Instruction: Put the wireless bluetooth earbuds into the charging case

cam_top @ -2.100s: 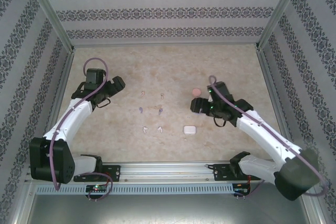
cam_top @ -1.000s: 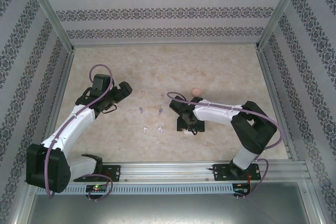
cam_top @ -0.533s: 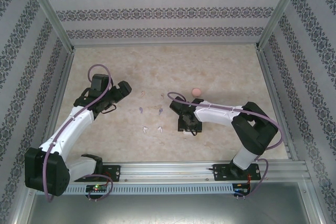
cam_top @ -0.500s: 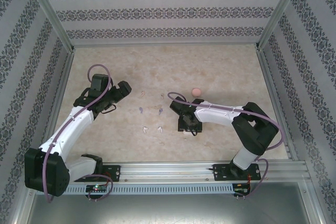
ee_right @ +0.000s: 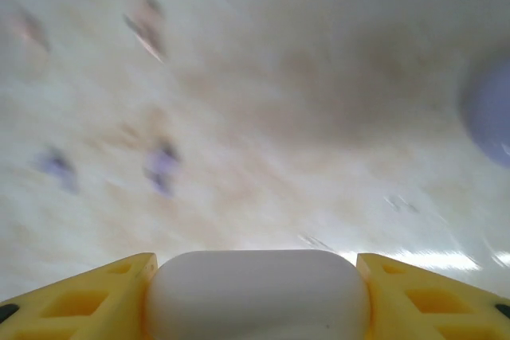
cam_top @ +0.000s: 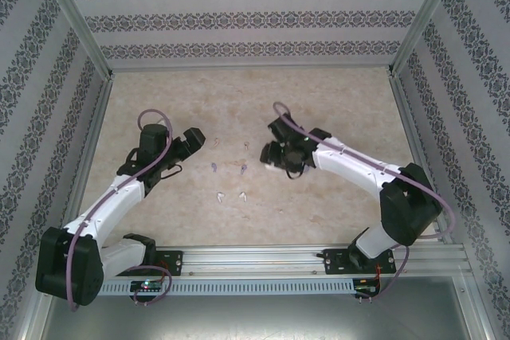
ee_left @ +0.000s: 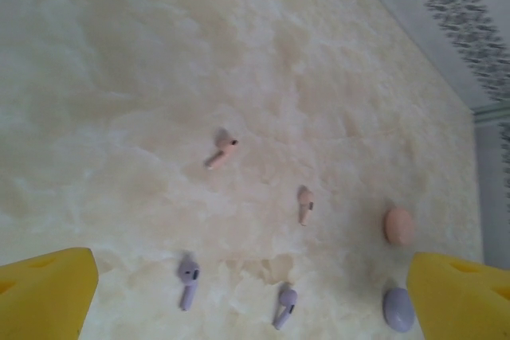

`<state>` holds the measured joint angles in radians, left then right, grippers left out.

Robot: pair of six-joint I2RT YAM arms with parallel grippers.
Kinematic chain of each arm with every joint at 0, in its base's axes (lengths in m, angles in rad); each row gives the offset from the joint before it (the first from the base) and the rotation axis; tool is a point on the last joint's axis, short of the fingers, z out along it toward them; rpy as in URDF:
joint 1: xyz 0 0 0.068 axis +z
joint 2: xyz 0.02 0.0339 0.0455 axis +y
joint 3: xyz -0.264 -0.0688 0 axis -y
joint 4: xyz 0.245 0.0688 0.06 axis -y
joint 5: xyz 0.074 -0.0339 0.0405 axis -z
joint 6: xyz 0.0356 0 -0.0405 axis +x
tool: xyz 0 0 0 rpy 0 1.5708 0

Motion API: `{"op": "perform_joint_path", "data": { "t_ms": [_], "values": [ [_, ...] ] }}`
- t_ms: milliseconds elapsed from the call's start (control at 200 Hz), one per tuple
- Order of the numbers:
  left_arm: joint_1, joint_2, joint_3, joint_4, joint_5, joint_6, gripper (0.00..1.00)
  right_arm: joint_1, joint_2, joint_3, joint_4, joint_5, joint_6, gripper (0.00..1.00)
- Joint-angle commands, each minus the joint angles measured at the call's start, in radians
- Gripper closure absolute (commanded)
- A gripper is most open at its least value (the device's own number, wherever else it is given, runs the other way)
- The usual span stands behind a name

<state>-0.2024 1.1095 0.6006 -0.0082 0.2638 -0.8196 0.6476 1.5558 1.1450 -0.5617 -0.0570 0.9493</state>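
My right gripper (ee_right: 257,298) is shut on a white charging case (ee_right: 257,286), which sits crosswise between its yellow fingers and is held above the table; from above the right gripper (cam_top: 275,154) is mid-table. The earbuds lie in pairs on the beige table: pale pink (cam_top: 217,142) (cam_top: 246,146), purple (cam_top: 213,167) (cam_top: 242,170) and white (cam_top: 219,195) (cam_top: 241,195). My left gripper (cam_top: 191,142) is open just left of the pink pair. In its wrist view the left gripper (ee_left: 253,312) hangs over the purple earbuds (ee_left: 188,280) (ee_left: 284,305), with the pink ones (ee_left: 223,151) (ee_left: 304,204) beyond.
A pink case (ee_left: 398,225) and a purple case (ee_left: 398,309) lie shut on the table right of the earbuds; the purple case (ee_right: 490,109) is blurred in the right wrist view. Patterned walls and metal rails (cam_top: 92,157) enclose the table.
The right gripper closed on the white case near the front of the table and carried it back toward the middle. The left arm shifted slightly to the right, its gripper still open.
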Motion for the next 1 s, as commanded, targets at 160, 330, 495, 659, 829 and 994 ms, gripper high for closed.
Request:
{"op": "perform_joint_path", "data": {
  "t_ms": [160,330,495,659,829,994],
  "values": [
    [-0.013,0.043,-0.096,0.484,0.197,-0.033,0.0,-0.08,0.229,0.295,0.191,-0.165,0.306,0.54],
    [-0.038,0.125,-0.073,0.561,0.232,0.008,0.08,-0.074,0.332,0.351,0.308,-0.199,0.501,0.54],
    [-0.092,0.206,-0.022,0.585,0.211,0.058,0.17,-0.058,0.361,0.364,0.325,-0.182,0.585,0.54],
    [-0.139,0.306,0.031,0.618,0.201,0.088,0.28,-0.043,0.364,0.383,0.308,-0.174,0.598,0.53],
    [-0.164,0.385,0.077,0.643,0.186,0.098,0.34,-0.033,0.357,0.381,0.312,-0.184,0.604,0.53],
    [-0.174,0.431,0.106,0.662,0.18,0.1,0.4,-0.024,0.347,0.371,0.321,-0.189,0.605,0.53]
  ]
}}
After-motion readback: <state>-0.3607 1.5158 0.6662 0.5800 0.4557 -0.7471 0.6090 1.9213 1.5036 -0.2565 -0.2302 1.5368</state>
